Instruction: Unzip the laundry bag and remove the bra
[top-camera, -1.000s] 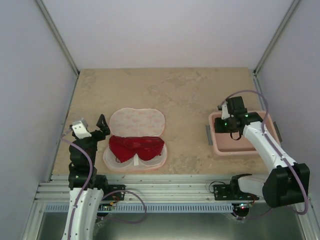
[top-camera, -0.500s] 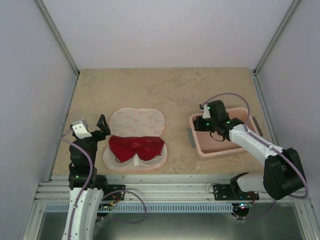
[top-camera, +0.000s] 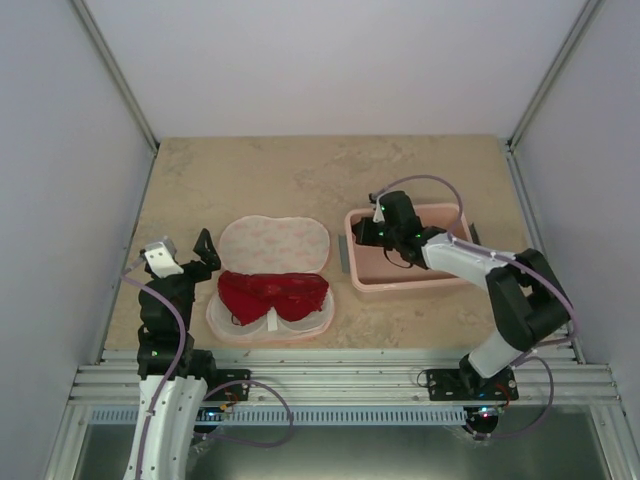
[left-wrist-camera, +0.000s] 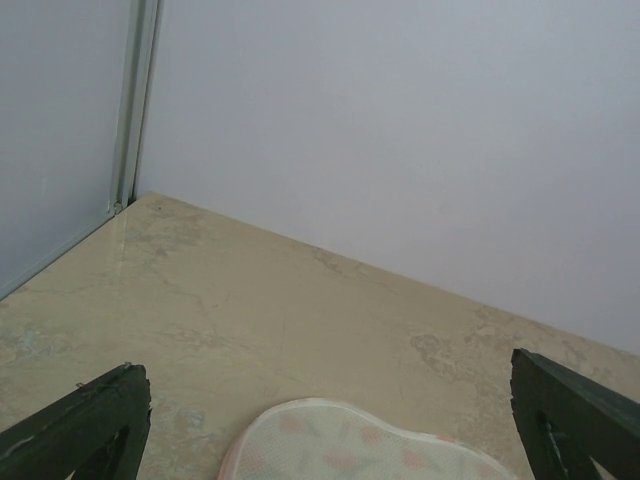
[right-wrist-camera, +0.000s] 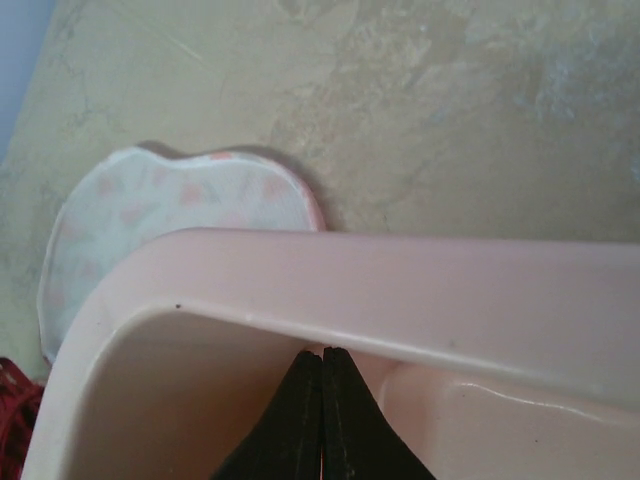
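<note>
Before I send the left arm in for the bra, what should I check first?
1. Is the laundry bag unzipped, lid laid flat: ok.
2. Is the bra exposed in the near half, nothing over it: ok.
3. Is the left gripper open, beside the bag's left edge: ok.
4. Is the right gripper free to help: not ok; shut, inside the pink tub against its wall.
5. Is the pink tub apart from the bag: ok, narrow gap in the top view.
6. Is the bra free of the lining: cannot tell.
</note>
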